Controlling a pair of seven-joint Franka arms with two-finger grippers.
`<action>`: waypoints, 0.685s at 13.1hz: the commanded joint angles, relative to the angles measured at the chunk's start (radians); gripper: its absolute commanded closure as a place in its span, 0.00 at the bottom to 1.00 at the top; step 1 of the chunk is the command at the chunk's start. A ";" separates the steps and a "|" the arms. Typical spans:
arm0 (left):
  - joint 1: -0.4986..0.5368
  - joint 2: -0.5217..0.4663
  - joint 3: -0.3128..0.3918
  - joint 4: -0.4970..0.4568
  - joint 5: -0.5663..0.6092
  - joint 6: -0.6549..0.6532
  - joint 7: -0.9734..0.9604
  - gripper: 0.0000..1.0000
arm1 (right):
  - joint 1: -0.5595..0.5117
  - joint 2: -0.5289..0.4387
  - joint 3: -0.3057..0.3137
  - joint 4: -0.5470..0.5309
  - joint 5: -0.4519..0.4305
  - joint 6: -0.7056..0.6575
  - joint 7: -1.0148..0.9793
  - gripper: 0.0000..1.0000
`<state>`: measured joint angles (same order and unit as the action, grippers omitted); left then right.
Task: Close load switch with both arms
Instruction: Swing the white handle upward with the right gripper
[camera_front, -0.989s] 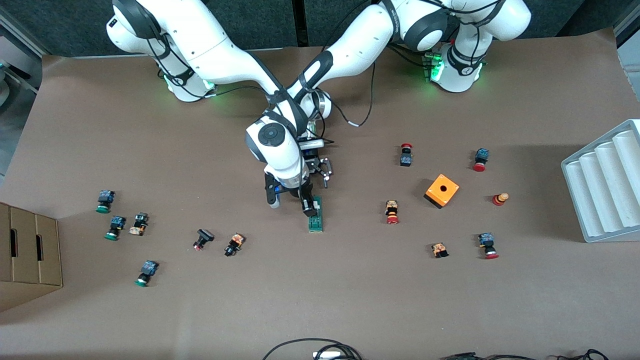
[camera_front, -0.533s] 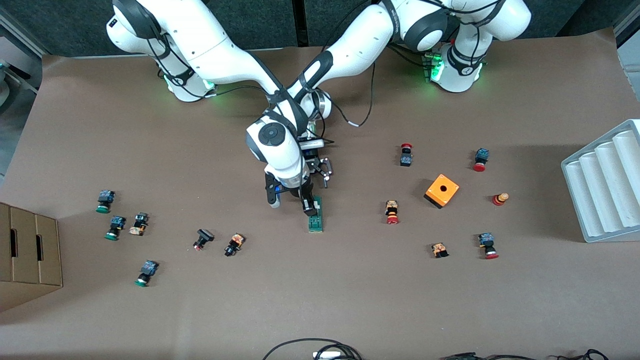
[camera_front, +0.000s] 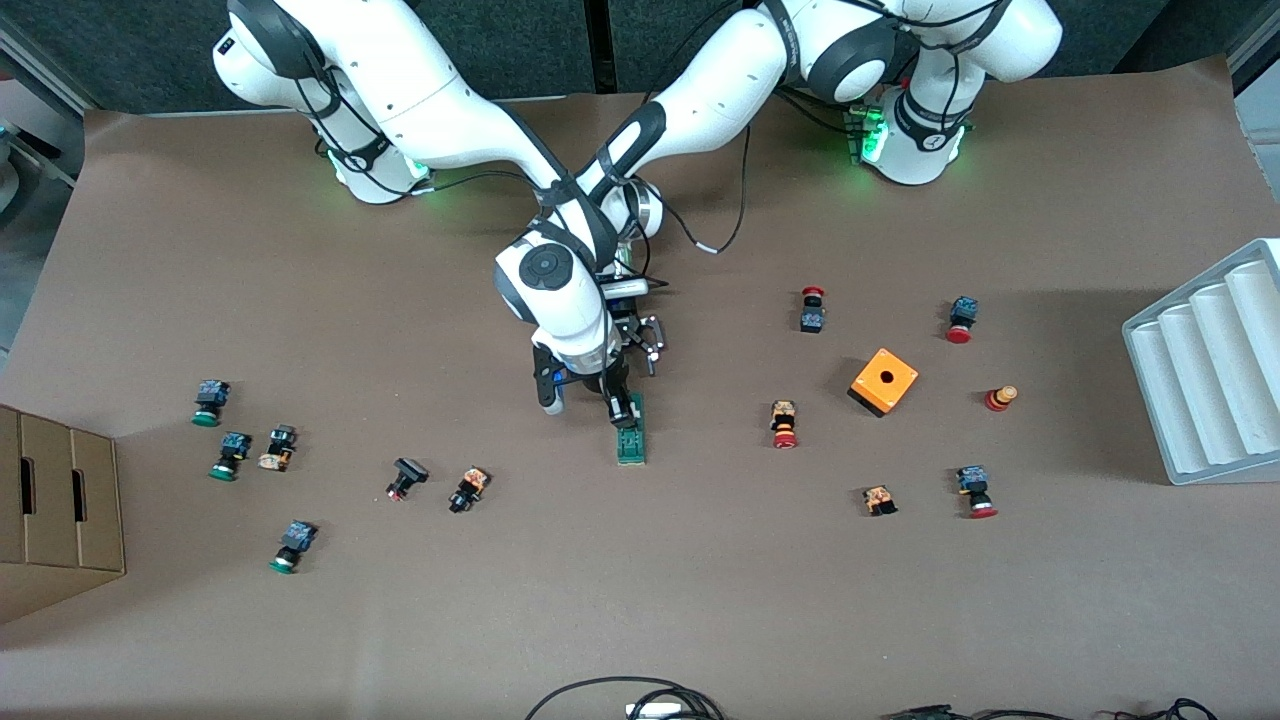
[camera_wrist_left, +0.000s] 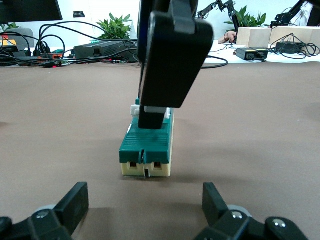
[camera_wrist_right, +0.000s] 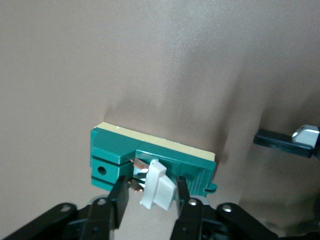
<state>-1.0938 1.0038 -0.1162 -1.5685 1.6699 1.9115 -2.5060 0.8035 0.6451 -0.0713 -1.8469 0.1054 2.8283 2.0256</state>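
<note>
The load switch is a narrow green block lying flat mid-table, with a white slider raised on top. My right gripper is down on it. In the right wrist view its jaws stand narrowly open on either side of the slider, one finger against it. The left wrist view shows the switch's end with that right finger on the slider. My left gripper is low, beside the switch's end farther from the front camera, open and empty.
An orange box with a hole and several red-capped buttons lie toward the left arm's end. Green-capped buttons lie toward the right arm's end. There is a white ridged tray, a cardboard box, and cables at the near edge.
My right arm's wrist has shifted slightly away from the front camera, its gripper still on the switch. The switch and the left arm have not visibly moved.
</note>
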 joint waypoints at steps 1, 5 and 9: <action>0.005 0.036 0.004 -0.005 0.007 0.017 -0.021 0.00 | -0.010 0.005 -0.007 0.018 -0.038 0.025 0.028 0.69; 0.003 0.036 0.004 -0.005 0.007 0.017 -0.019 0.00 | -0.029 0.004 -0.005 0.057 -0.035 0.011 0.025 0.70; 0.003 0.036 0.004 -0.005 0.007 0.017 -0.019 0.00 | -0.037 0.005 -0.005 0.081 -0.033 -0.003 0.025 0.70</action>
<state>-1.0939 1.0039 -0.1161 -1.5686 1.6705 1.9113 -2.5068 0.7804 0.6294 -0.0760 -1.8104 0.1053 2.8261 2.0379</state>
